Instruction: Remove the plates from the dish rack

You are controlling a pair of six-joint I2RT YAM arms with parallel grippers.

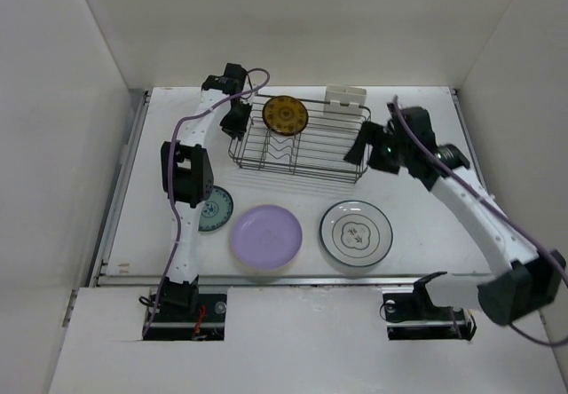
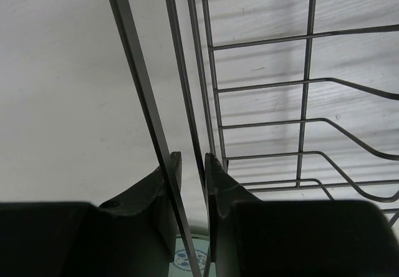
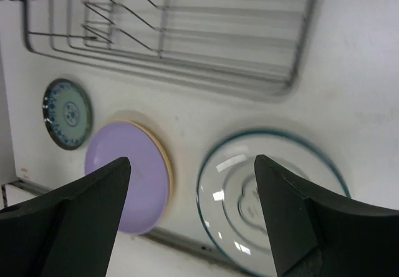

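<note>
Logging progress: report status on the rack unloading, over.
Left gripper barely open astride rim of dark wire dish rack; right gripper open. One brown-and-yellow round plate left standing in rack. Nothing blocking it.

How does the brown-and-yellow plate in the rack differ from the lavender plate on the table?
The small round brown-and-yellow plate stands propped in the dark wire dish rack; the round lavender plate lies flat on the white table. The brown-and-yellow plate is smaller and patterned; the lavender plate is larger and plain. Both are round.
</note>
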